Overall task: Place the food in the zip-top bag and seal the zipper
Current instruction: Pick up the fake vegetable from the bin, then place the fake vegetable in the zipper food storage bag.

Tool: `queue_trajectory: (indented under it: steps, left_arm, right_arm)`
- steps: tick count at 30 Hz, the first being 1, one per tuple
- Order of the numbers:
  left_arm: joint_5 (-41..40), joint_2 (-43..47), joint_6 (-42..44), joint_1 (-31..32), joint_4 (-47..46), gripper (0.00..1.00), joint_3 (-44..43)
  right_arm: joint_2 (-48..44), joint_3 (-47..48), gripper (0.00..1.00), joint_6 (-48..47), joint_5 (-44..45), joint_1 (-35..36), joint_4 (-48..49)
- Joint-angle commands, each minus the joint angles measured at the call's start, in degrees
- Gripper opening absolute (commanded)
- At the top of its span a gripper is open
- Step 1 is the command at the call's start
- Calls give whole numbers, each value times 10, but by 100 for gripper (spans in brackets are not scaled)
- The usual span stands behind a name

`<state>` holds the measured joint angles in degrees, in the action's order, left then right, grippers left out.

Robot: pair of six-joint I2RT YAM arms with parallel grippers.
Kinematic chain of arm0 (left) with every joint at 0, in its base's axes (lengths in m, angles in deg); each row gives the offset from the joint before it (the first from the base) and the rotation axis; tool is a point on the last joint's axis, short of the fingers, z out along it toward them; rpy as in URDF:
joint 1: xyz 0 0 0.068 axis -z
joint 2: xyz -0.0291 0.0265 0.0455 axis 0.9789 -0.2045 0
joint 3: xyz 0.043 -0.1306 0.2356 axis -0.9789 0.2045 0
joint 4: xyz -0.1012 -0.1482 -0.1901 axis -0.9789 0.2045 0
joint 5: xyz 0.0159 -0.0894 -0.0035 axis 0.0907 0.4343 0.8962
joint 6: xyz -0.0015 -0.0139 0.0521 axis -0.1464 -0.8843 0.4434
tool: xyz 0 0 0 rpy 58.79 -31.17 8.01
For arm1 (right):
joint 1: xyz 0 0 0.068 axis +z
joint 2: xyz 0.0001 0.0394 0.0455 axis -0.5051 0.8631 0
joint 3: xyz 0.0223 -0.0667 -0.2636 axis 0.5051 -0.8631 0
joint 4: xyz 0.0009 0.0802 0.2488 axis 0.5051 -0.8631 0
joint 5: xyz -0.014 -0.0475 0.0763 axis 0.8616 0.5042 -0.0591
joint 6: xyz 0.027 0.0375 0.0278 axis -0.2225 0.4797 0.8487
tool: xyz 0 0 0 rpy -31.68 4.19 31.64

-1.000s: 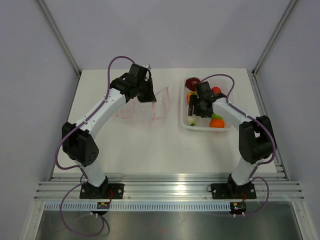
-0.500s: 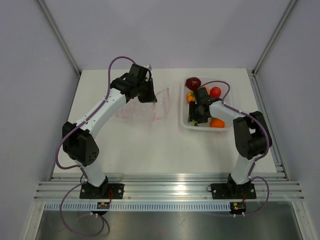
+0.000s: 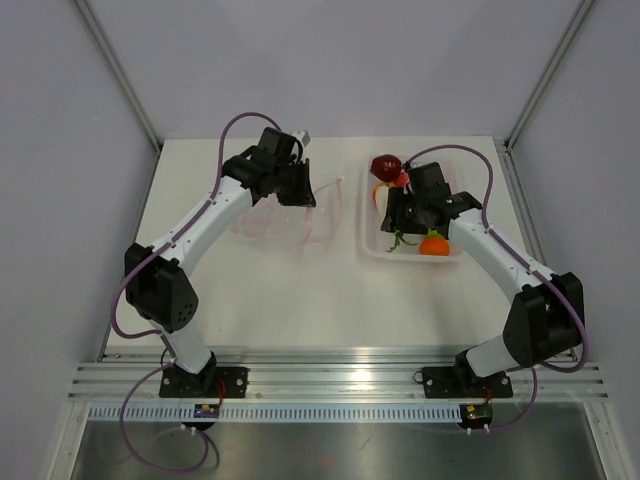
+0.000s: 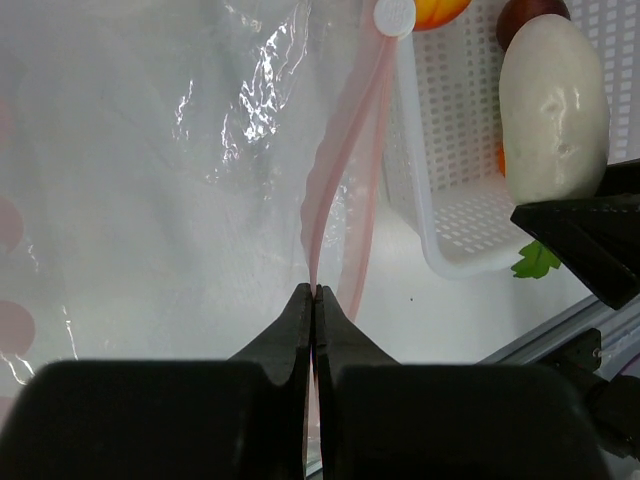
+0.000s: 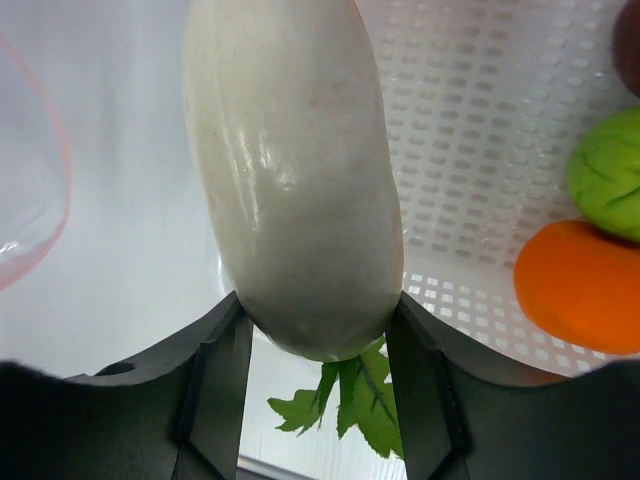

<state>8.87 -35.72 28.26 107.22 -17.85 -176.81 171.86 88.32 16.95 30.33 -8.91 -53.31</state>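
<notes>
Where the top camera looks down, we log the zip-top bag [image 3: 285, 218] with its mouth held up off the table [image 3: 250, 290], left of centre. Its zipper [image 3: 335, 212] edge faces a white perforated tray [image 3: 366, 245] just beside it on the right. The left gripper [image 3: 303, 192] holds the rim of the bag's mouth partway along. The right gripper [image 3: 392, 208] is over the tray's left side, with a white radish [image 3: 380, 195] between its fingers. In the tray we see a dark purple piece [image 3: 386, 165] at the far end, a red piece [image 3: 403, 179] next to it, an orange piece [image 3: 434, 246] at the near end, and green leaves [image 3: 398, 240]. Left wrist view: the jaws are pressed fully together on the zipper's pink strip. Beyond the pinch the two strips part and run up to a white slider [image 4: 394, 15]. The radish hangs by the tray wall. Right wrist view: the fingers stand partly open, both pressing the radish's sides near its leafy end, so the radish is gripped and raised over the tray's left wall. Behind it, on the tray floor, lie the orange piece and a green piece [image 5: 608, 170]. The bag's pink rim shows at the left edge.
</notes>
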Motion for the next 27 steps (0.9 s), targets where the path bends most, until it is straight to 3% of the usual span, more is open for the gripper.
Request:
queue_trajectory:
  steps: [1,6,12,20,27]
  left_arm:
    - [43,0,39,-2,-16,0,-30]
    - [71,-9,49,-1,-13,0,-48]
    - [75,-12,43,-1,-18,0,-45]
    - [94,6,38,0,-32,0,-25]
    - [115,29,25,2,-51,0,1]
  right_arm:
    - [-22,34,35,-27,-87,5,-53]
    - [-44,57,35,-43,-163,26,-96]
    - [-40,92,35,-36,-164,98,-122]
    - [-28,102,35,15,-185,105,-92]
    - [42,150,35,72,-212,105,-77]
